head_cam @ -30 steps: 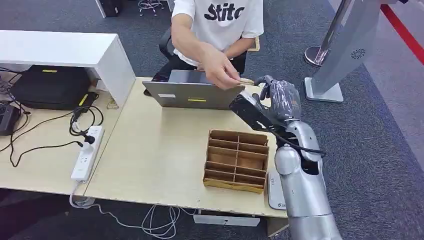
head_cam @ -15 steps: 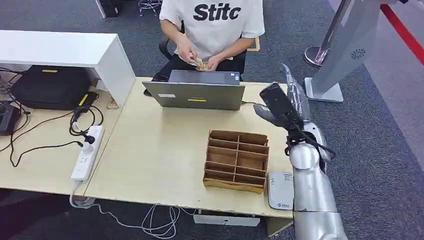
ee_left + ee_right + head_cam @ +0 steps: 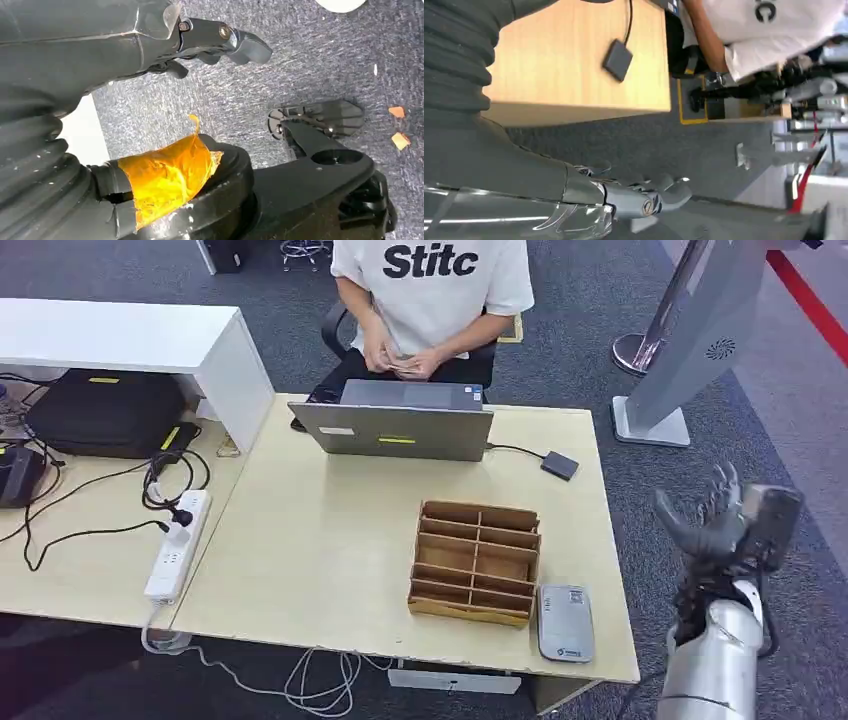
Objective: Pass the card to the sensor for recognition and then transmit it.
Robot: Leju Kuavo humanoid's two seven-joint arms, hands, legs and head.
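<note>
Silver-armed, the right hand (image 3: 715, 520) is hanging off the surface's (image 3: 330, 540) right edge, its fingers (image 3: 722, 490) spread and grasping nothing. The card (image 3: 402, 362) seems to be sitting in the seated person's (image 3: 430, 290) hands behind the laptop (image 3: 392, 425), well apart. The white shirt is reading "Stitc". The left hand (image 3: 150, 40) is showing no clear finger state.

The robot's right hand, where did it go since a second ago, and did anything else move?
The right hand pulled back from beside the laptop to off the table's near right side, fingers spread, holding nothing. The person, who reached over the laptop to that hand, now has both hands at their lap. The cardboard organizer and grey reader stayed put.
</note>
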